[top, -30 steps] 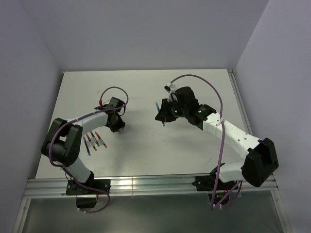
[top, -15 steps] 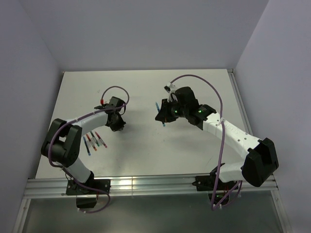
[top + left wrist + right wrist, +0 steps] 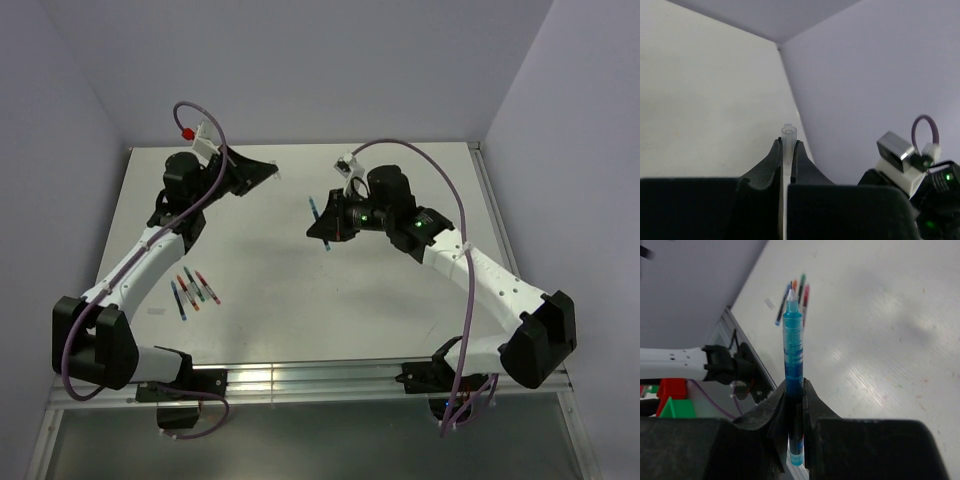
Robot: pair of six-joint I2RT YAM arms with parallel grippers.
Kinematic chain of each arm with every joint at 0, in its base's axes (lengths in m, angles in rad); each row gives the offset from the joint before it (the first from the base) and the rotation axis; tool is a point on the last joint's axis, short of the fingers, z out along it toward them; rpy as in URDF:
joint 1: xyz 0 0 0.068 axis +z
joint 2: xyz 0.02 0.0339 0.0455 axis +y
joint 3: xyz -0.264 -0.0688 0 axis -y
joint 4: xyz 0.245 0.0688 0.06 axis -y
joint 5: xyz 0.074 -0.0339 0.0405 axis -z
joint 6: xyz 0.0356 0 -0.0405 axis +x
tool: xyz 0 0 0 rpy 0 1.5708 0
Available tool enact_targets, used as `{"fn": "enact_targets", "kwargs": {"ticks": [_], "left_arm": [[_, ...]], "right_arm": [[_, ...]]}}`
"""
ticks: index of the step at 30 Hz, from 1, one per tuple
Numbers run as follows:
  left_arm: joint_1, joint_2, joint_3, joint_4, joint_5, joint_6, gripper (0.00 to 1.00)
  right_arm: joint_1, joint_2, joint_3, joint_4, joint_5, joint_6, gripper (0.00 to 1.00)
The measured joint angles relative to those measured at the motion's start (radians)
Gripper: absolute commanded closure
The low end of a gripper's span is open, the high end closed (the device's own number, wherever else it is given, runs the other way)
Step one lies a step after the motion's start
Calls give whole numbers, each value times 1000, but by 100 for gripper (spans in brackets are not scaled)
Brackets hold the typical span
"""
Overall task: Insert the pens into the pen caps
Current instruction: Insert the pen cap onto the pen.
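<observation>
Top view: we show the left gripper [image 3: 266,172] raised at about 10 o'clock from the right gripper [image 3: 322,226], the two well apart above the table [image 3: 400,300]; the loose pens [image 3: 195,290] lie in a small cluster at about 8 o'clock on the table.

Left wrist view: the jaws are pressed onto a pale, translucent pen cap [image 3: 789,134], its open mouth pointing to 12 o'clock and standing just proud of the fingertips.

Right wrist view: the jaws pinch a blue pen [image 3: 793,340] low on its body, so that most of its length and the pale tip project toward 12 o'clock.

Hazards, as we judge them: the tip may miss the narrow mouth if the two axes do not line up, since both parts are slim; a glancing contact could pivot the pen about its low pinch, or push the cap back through its narrow grip; either part, once loosened, would drop to the table; the two wrists may also crowd each other on approach.

Writing: we read no brand, label or lettering on the pen, the cap or the arms; only green indicator lights [image 3: 365,215] show on the right arm.
</observation>
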Motion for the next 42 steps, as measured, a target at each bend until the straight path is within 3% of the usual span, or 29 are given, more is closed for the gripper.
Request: {"fn": "enact_targets", "kwargs": {"ticks": [8,17,42], "left_arm": [[31,24,-181,478,228,-215,100],[37,8,-243,716,287,-310,100],[39,8,-244,776,296,-342,100]], "right_arm": [[24,60,213,63,-30,32,100],[33,100,210,78,-40,39,100],[89,149,210,60,-38,32,100]]}}
